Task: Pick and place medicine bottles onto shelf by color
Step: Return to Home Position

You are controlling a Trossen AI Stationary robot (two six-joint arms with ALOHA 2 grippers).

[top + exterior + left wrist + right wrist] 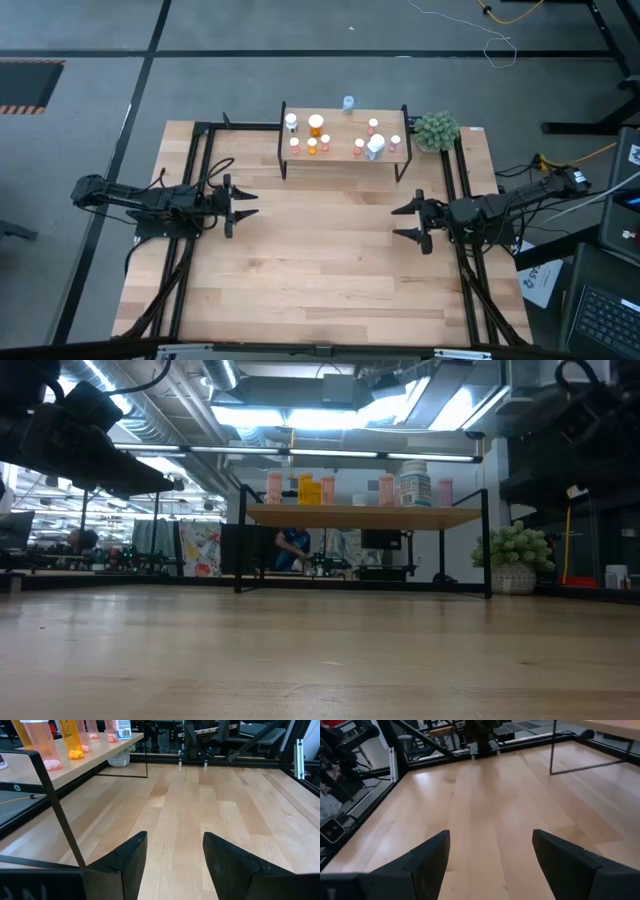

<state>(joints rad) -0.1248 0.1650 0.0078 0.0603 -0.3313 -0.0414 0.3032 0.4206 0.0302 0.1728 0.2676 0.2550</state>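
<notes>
1. Hovering over the left side of the table (320,290): my left gripper (252,204). Its fingers (125,865) are spread with nothing between them. It points toward the table's middle, well apart from the shelf.
2. Right gripper (394,222): over the table's right side and pointing toward the middle. The fingers (427,857) are spread and hold nothing. It faces the left gripper across the wood.
3. Shelf (345,130): at the table's far edge, midway between my two arms. It is a light board on thin black legs.
4. Bottles (325,141): those I can see stand upright on the shelf, white caps up.
5. Shelf, left half: a large orange bottle (316,125), with smaller orange and pink ones just beside it.
6. Shelf, right half: the big white bottle (375,147), with small pink ones near it.
7. One small bluish item (348,102): at the shelf's far edge. I cannot tell whether it stands on the board.
8. Plant (437,130): a green tuft in a pot, just beside the shelf's right end, near the table's far right corner.
</notes>
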